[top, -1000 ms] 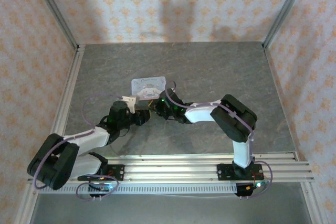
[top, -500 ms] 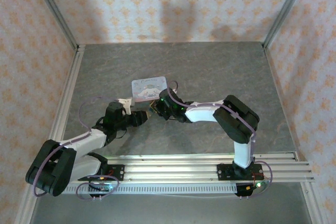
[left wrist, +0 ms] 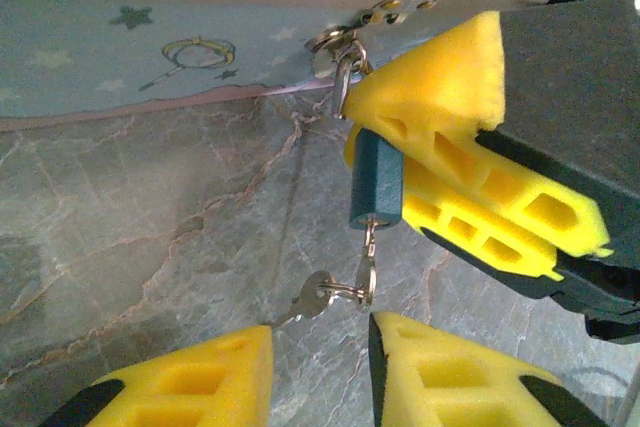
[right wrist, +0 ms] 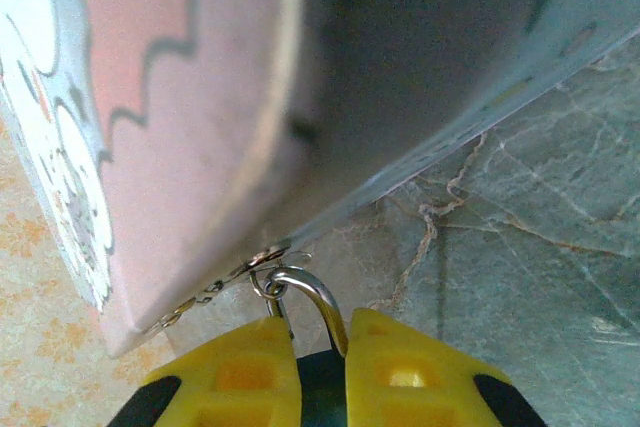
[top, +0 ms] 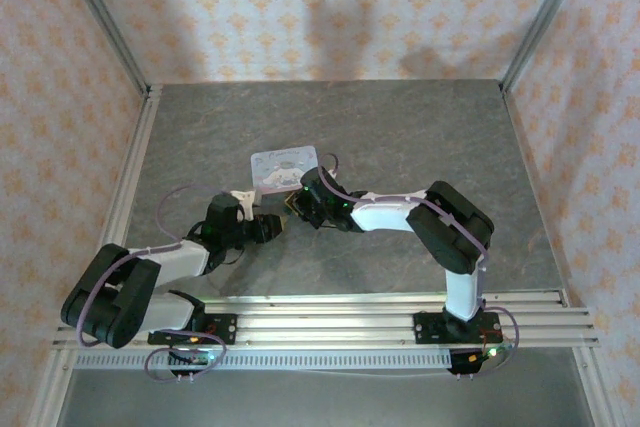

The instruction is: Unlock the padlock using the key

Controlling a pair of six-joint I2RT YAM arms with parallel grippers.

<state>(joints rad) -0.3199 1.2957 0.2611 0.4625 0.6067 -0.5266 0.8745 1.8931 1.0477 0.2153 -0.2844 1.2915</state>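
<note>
Blue against yellow foam, the padlock [left wrist: 376, 179] sits right of centre in the left wrist view. The right end effector [right wrist: 322, 355] pinches it by the body between its pads. Its thin shackle [right wrist: 312, 299] hooks through the hasp of the cartoon-printed tin [left wrist: 150, 57] along the top of the frame. Below the lock, a small ring [left wrist: 366, 283] hangs from a thin metal stem [left wrist: 370, 237] that enters the lock's underside. Whether that stem is a key blade already seated, I cannot tell. The silvery key [left wrist: 316, 299] hangs off the ring, low in the frame, just beyond the tips of the left end effector [left wrist: 320, 347]. Its fingers are spread with nothing between them.

To do this step well, the left fingers should close squarely on the key's flat bow. The ring is a poor place to grip, since it would likely swivel and slip. The right grip should hold firm so that turning force goes into the lock rather than the tin's hasp. Any twist ought to run along the lock's own axis.

In the top view, the grey marbled table [top: 400, 137] looks dull and fairly smooth, so small parts may slide on it. Patterned peach walls [top: 330, 7] close in three sides, and an aluminium rail [top: 330, 309] crosses the bottom of the frame.
</note>
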